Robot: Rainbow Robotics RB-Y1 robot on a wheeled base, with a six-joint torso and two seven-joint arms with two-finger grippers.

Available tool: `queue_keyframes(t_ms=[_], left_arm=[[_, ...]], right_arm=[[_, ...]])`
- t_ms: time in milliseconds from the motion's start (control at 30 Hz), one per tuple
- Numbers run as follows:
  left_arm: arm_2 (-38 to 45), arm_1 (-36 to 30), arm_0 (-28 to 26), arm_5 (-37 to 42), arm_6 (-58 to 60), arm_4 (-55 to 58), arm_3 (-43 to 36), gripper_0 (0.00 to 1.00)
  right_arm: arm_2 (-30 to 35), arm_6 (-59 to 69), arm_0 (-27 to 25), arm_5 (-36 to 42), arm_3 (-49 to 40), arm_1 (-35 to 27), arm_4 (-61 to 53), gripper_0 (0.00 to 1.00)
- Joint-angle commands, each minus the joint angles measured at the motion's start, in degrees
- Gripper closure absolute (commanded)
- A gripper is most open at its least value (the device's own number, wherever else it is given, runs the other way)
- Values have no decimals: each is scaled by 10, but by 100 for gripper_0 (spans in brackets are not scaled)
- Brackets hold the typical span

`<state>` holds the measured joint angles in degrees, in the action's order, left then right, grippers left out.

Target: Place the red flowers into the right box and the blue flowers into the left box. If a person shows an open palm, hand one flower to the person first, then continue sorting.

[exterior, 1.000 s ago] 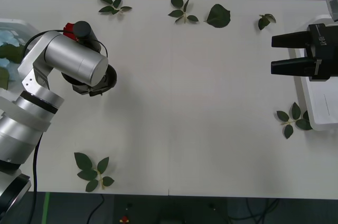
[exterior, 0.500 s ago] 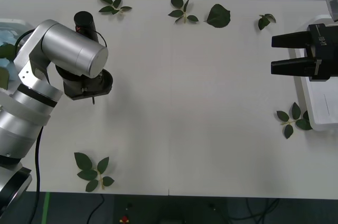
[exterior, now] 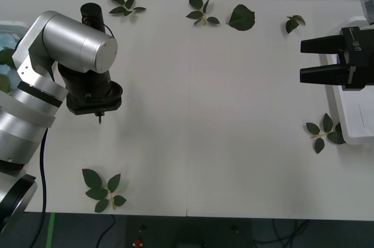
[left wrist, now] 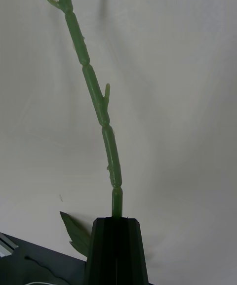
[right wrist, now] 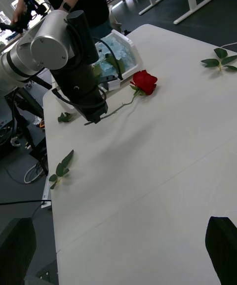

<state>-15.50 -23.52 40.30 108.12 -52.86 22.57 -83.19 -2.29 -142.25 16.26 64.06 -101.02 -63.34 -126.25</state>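
Red flower (right wrist: 144, 82) stem clamped in closed left pincer (left wrist: 116, 225).

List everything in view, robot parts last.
Red flower: one, deep red bud on a green stem, held by its stem above the table, near the left box.
Blue flowers: pale blue cluster with green leaves, in the left box.
Right box: one, white, at the table's right edge, under the right gripper.
Leaf sprigs: seven, green, four along the far edge, one beside the right box, two near the left front.
Table: one, white.
Left gripper: black, shut on the stem, over the table's left part.
Right gripper: black, open, over the right box.
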Motion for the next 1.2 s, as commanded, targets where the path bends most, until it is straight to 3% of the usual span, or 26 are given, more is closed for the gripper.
queue_keyframes(t_ms=[33, 267, 633, 1200], left_arm=[[14, -15, 32, -28, -28, -3, 21, 100], [-23, -16, -21, -106, -25, -44, -35, 100], [-24, -23, -142, -96, -22, -52, -221, 100], [-23, -58, -292, -97, -25, -79, -400, 100]], right_arm=[[4, -22, -7, 2, -15, -13, -8, 0], [4, -22, -8, 2, -15, -13, -8, 0], [4, -24, -8, 2, -15, -13, -8, 0], [4, -28, -7, 2, -8, -13, -8, 0]])
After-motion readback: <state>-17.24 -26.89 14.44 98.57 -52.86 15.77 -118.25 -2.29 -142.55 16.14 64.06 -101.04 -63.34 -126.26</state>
